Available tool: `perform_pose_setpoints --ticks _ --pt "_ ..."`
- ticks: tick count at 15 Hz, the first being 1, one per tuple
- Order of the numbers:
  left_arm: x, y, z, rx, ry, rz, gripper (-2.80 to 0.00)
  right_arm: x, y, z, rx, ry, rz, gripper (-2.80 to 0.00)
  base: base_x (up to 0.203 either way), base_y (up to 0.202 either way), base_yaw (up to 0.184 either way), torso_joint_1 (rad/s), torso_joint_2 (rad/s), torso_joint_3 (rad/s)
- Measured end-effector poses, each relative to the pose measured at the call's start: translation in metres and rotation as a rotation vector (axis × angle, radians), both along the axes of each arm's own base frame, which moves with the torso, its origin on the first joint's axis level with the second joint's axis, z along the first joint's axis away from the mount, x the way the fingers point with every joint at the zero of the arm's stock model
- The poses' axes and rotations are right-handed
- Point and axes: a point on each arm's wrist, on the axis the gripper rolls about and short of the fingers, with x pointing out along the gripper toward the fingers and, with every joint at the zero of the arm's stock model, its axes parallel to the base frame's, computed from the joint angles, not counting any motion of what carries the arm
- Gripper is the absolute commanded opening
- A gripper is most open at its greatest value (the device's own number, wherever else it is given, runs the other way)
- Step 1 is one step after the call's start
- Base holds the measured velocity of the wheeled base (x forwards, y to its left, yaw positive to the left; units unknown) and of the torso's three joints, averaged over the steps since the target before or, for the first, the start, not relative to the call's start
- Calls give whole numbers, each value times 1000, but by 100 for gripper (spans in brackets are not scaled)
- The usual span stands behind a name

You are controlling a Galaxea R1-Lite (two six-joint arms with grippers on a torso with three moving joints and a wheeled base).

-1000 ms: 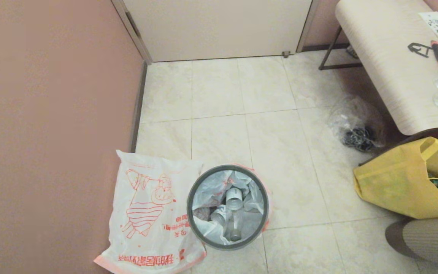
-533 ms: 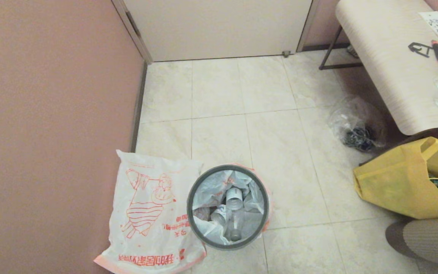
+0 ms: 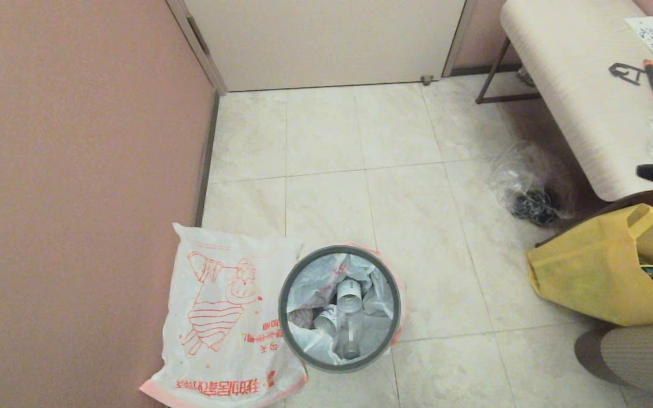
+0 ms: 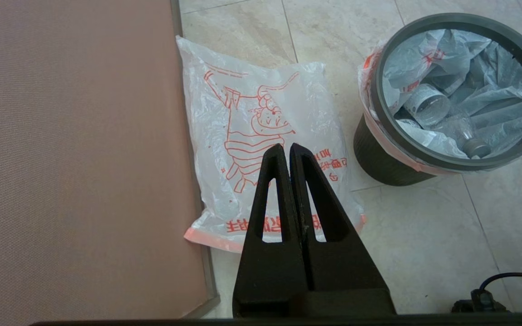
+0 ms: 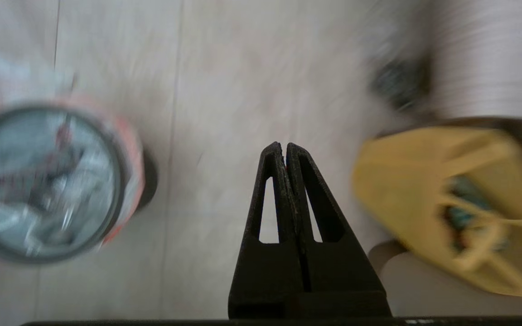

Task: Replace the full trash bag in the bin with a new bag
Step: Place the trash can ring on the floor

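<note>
Both grippers empty, fingers pressed together: left gripper (image 4: 290,147) over new bag (image 3: 221,317), right gripper (image 5: 284,146) above bare floor between bin (image 3: 339,309) and yellow tote (image 3: 598,272).

Full bag (image 3: 326,283) sits in bin, rim sticking out from under grey ring (image 3: 283,306).

Risks:
- ring likely pins bag; pulling could tip light bin
- bottles (image 3: 348,309) may spill
- new bag touches bin, could drag along

Wall (image 3: 77,170) crowds left side. Farther: clear bag (image 3: 530,187), bench (image 3: 576,85), door (image 3: 326,39).

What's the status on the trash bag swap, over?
Left hand and right hand shut, empty. Bottle-stuffed white bag inside round black bin; cartoon-printed white bag flat beside it. Nothing blocking.
</note>
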Motion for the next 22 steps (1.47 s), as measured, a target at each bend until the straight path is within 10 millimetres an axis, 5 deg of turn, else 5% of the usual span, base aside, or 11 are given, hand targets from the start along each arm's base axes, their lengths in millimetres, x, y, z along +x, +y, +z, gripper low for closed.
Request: perform_pose_setpoints --ticks 7,12,19,20,22 --pt "0 0 0 0 0 0 -280 96 70 -86 -39 367 116 -280 0 0 0 0 0 0" --pt "0 0 0 0 0 0 -280 135 120 -150 -74 560 210 -280 0 0 0 0 0 0" --pt "0 0 0 0 0 0 -280 170 174 -197 -60 633 245 -280 0 0 0 0 0 0" --pt "0 0 0 0 0 0 -280 171 178 -202 -67 638 252 0 0 0 0 0 0 0" --pt "0 0 0 0 1 0 -280 176 184 -206 -70 635 258 0 0 0 0 0 0 0"
